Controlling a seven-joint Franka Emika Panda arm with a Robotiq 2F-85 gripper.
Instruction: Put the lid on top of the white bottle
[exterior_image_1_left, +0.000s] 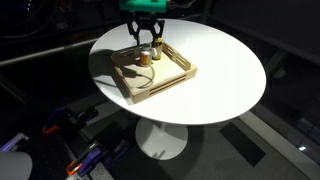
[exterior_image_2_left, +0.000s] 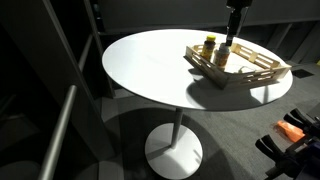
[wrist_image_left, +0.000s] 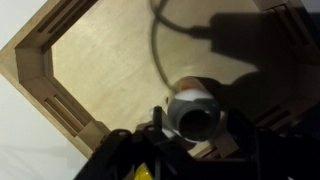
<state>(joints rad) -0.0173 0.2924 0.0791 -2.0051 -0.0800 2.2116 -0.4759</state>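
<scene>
My tool (exterior_image_1_left: 146, 40), jaws apart, straddles the white bottle (exterior_image_2_left: 224, 58) in the tray (exterior_image_1_left: 162, 82); no lid looks seated on it, and next I'd lift straight clear.

A tray (exterior_image_1_left: 165, 86) sits on the tabletop (exterior_image_1_left: 225, 60), near its edge. In the tray, the white bottle (wrist_image_left: 193, 112) stands just beside a taller bottle (exterior_image_2_left: 209, 44), with the tool (exterior_image_1_left: 146, 42) directly above the white bottle.

No text, label, brand, number or sign is legible in any view.
</scene>
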